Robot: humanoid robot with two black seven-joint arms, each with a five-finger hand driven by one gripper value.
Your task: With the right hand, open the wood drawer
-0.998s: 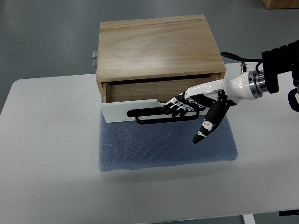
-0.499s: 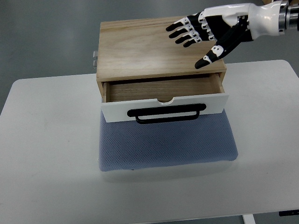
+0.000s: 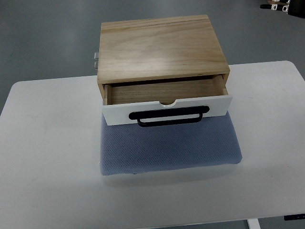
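Observation:
A wooden box (image 3: 159, 47) stands at the back of the white table (image 3: 47, 157). Its drawer (image 3: 167, 98) is pulled partly out toward me, showing a bare wooden inside. The drawer has a white front panel with a black bar handle (image 3: 169, 117). Only a bit of the right hand shows in the top view.
A blue-grey padded mat (image 3: 169, 148) lies under the box and reaches toward the table's front. Grey floor surrounds the table. A small metal fitting (image 3: 95, 58) sticks out at the box's left rear. Part of the right hand shows at the top right corner.
The right hand let go of the black handle, rose over the box's top right, and has now almost left the view. The drawer stays partly open.

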